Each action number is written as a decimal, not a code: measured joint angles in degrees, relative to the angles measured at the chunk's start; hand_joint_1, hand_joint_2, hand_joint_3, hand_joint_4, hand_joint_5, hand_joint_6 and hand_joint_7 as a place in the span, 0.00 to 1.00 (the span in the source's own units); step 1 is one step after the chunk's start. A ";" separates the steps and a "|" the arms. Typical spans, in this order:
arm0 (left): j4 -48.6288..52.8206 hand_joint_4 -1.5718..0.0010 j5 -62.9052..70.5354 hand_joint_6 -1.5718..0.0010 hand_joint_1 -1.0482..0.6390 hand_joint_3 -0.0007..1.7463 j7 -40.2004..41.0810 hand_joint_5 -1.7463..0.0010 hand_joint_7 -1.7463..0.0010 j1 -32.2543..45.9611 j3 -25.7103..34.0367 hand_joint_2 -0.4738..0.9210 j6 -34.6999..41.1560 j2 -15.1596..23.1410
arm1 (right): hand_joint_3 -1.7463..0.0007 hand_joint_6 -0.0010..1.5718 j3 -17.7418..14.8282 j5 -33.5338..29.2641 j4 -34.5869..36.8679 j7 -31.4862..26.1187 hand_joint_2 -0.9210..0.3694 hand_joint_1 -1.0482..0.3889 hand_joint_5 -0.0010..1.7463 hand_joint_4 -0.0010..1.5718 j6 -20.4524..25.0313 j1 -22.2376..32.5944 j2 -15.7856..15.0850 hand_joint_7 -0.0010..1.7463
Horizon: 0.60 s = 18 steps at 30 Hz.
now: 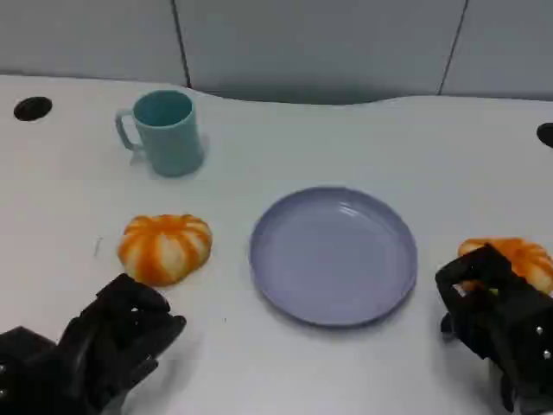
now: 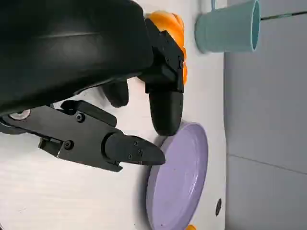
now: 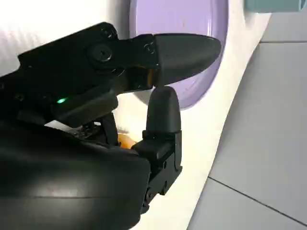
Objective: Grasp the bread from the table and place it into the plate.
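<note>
Fingers of my left hand [image 1: 104,346] are mostly closed and hold nothing, with one bread [image 1: 165,247] on the table just beyond them. My right hand [image 1: 501,320] sits against another bread [image 1: 518,257]; I cannot tell if it grips. The plate [image 1: 333,254] between them carries nothing, so the whole placing is left.

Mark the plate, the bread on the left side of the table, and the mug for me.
plate [image 1: 333,285], head view, on its bare flat centre.
left bread [image 1: 165,248], head view, on the middle of its orange-striped top.
mug [image 1: 168,138], head view, on its teal outer wall.
</note>
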 measured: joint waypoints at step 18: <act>-0.12 0.64 -0.24 0.76 0.44 0.10 0.02 0.00 0.00 0.00 0.05 1.00 0.21 0.00 | 0.75 0.25 0.12 -0.36 -0.36 -0.05 0.00 0.57 1.00 0.39 -0.15 0.02 -0.27 0.91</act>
